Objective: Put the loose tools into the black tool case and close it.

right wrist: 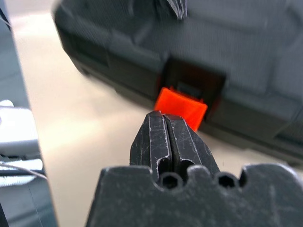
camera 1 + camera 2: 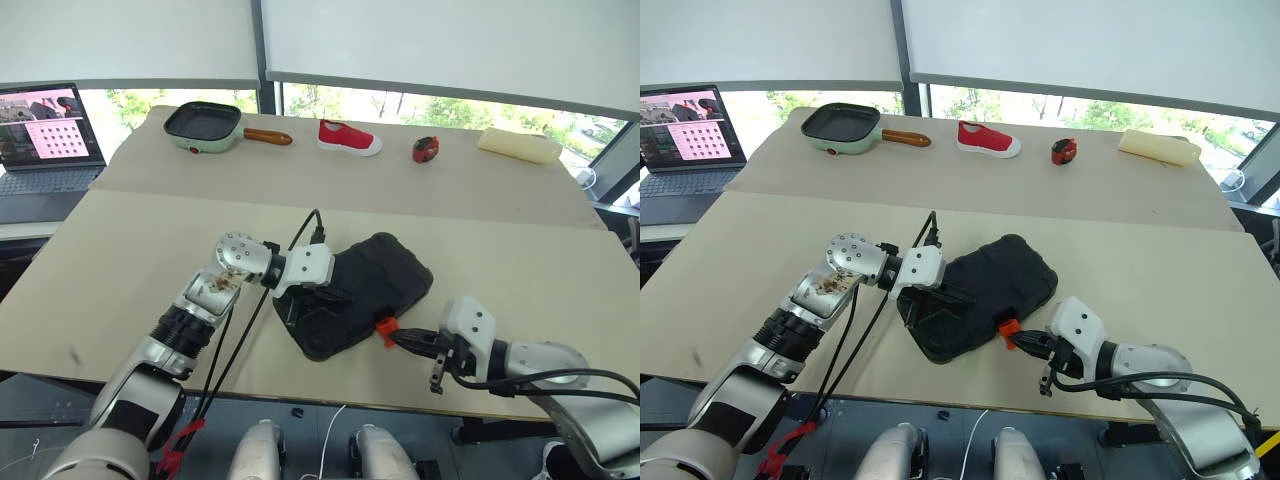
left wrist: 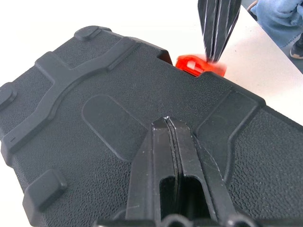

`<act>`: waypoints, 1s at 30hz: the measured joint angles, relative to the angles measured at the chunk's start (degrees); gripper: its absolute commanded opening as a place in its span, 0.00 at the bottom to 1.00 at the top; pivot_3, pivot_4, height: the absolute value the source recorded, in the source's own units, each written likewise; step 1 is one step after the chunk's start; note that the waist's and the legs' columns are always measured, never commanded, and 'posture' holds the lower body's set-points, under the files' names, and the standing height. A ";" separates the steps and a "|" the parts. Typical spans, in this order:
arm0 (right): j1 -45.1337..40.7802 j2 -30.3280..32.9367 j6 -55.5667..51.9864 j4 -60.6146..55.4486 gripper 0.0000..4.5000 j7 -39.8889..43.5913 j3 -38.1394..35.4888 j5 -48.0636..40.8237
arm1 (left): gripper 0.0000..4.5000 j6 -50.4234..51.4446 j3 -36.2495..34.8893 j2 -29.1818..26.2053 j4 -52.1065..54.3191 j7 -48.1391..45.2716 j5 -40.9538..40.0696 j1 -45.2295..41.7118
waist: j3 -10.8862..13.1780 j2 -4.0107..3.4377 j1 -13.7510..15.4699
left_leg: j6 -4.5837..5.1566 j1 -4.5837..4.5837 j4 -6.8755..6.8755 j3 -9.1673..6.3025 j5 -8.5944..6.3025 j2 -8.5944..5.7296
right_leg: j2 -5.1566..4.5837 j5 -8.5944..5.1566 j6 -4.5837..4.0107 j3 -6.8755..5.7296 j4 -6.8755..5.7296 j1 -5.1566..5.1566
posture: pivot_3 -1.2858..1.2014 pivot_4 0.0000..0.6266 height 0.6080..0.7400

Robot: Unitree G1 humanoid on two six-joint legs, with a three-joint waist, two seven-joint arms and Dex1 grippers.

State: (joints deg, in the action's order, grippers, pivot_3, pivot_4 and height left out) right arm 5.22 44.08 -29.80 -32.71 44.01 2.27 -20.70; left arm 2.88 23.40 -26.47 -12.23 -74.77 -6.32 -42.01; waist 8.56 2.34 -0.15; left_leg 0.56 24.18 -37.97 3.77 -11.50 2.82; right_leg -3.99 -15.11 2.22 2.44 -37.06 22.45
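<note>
Case point(image 2: 365, 290) lid down on surface point(image 2: 120, 260). My left end effector point(image 3: 166, 124) closed, pinning lid; right end effector point(image 1: 163, 118) closed, tips at orange latch point(image 1: 181, 106) to snap it.

Black tool case point(image 3: 94, 123): matt, pebble-textured moulded plastic. Orange latch point(image 1: 182, 106): smooth, slightly glossy plastic. Left gripper point(image 3: 166, 124) fingers appeared scuffed black plastic. Table point(image 2: 120, 270) showed a smooth, matt beige surface.
</note>
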 measured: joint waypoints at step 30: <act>-2.42 -9.82 4.34 6.75 0.00 -4.21 2.89 8.40 | 0.01 -1.29 1.21 3.68 -0.74 0.42 2.86 -0.85 | 0.01 0.00 -0.55 | 0.00 0.06 0.00 -0.01 0.00 0.03 | 0.06 0.00 0.00 0.01 0.00 0.08 | 0.52 0.24 1.00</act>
State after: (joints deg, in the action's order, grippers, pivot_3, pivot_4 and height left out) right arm 2.81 34.26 -25.46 -25.97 39.81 5.16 -12.31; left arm 1.59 24.62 -22.79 -12.97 -74.36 -3.46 -42.86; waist 8.57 2.34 -0.70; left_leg 0.56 24.24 -37.97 3.76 -11.50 2.85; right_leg -3.92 -15.11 2.22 2.46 -37.06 22.53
